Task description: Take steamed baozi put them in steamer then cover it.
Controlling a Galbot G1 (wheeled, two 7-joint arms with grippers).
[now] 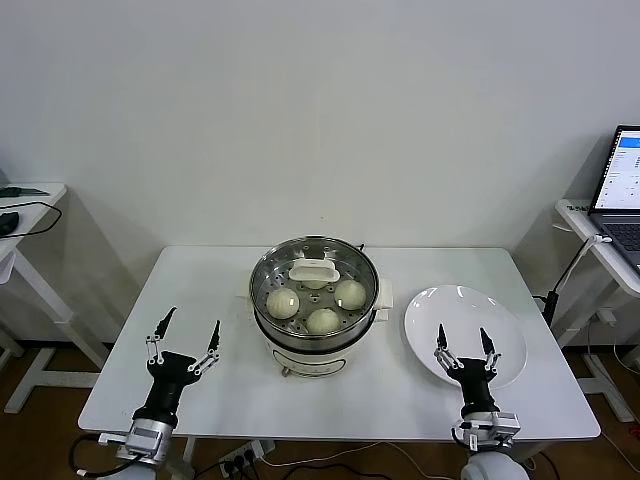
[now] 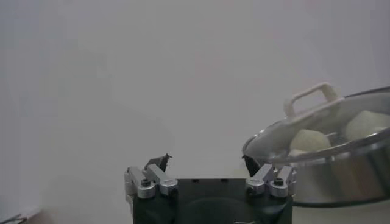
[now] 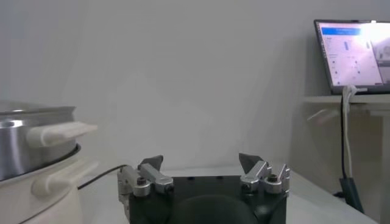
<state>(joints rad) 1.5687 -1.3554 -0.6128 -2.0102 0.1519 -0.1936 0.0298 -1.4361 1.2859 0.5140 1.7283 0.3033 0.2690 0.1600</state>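
1. Three steamed baozi (image 1: 322,320) are seen through the cover (image 1: 315,283), laid on the perforated tray inside the steamer (image 1: 314,345); a fourth is largely hidden beneath the cover's handle.
2. The steamer is stood upright at the middle of the white bench (image 1: 200,290), on its white base, with its opening pointed straight up.
3. The cover is seated flat on the steamer's rim, and the long axis of its cream handle (image 1: 316,269) is run from side to side in the head view.
4. The left tool (image 1: 185,335) is held above the bench's near left part, well apart from the steamer, with its fingers spread and nothing between them.
5. The right tool (image 1: 464,341) is held over the near edge of the white plate (image 1: 500,335), fingers likewise spread and empty.
6. The plate is laid just beside the steamer, on the robot's right.
7. A laptop (image 1: 624,195) is stood on a side table to the right, and a dark cable (image 1: 30,215) is draped on another side table to the left.
8. Nothing is placed between either tool and the steamer.
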